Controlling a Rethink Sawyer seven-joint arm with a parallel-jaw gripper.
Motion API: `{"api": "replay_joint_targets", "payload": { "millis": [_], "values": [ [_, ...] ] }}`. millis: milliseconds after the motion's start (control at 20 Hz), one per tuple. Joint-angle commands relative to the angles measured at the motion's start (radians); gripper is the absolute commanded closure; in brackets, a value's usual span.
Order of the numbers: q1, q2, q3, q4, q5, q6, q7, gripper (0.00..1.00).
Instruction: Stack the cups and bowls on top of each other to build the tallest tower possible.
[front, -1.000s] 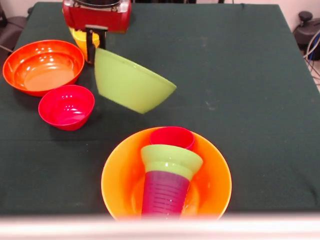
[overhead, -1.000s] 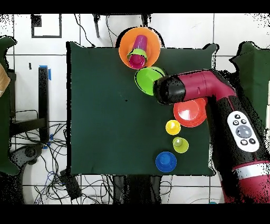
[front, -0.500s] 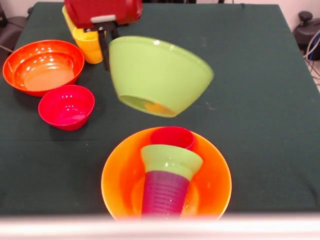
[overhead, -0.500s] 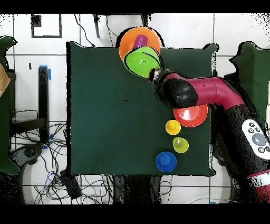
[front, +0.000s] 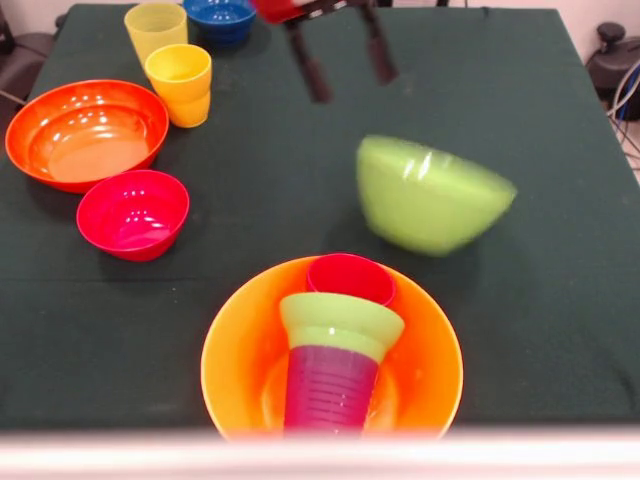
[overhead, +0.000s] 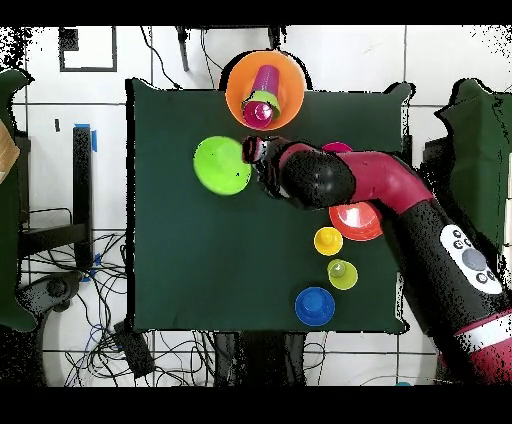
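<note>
The tower stands near the front edge: a large yellow-orange bowl holds a purple ribbed cup, then a small green bowl, then a red-pink cup. It leans in the overhead view. Right of the tower, the large green bowl is falling, tilted and blurred, free of any grip; overhead it is seen against the cloth. My gripper is high above it, open and holding nothing, and shows beside the bowl from overhead.
At the left are a wide orange-red bowl, a small red-pink bowl, a yellow-orange cup, a pale yellow cup and a small blue bowl. My arm covers part of the orange-red bowl.
The large green bowl was lifted in my gripper and carried over the tower. Now it is released and is still falling to the tower's right in the front view; the gripper has opened and risen.
</note>
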Motion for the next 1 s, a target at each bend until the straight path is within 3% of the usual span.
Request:
{"api": "replay_joint_targets", "payload": {
  "millis": [50,400,800,950,1000],
  "values": [
    [0.003,0.054,0.031,0.083,0.126,0.267,-0.099,0.0],
    [-0.012,0.015,-0.002,0.142,0.067,0.226,-0.123,0.0],
    [-0.03,0.008,-0.018,0.139,0.041,0.237,-0.146,0.0],
    [0.038,0.002,-0.11,0.062,-0.024,0.318,-0.149,0.0],
    [0.087,-0.012,-0.171,0.028,-0.101,0.315,-0.132,0.0]
  ]
}}
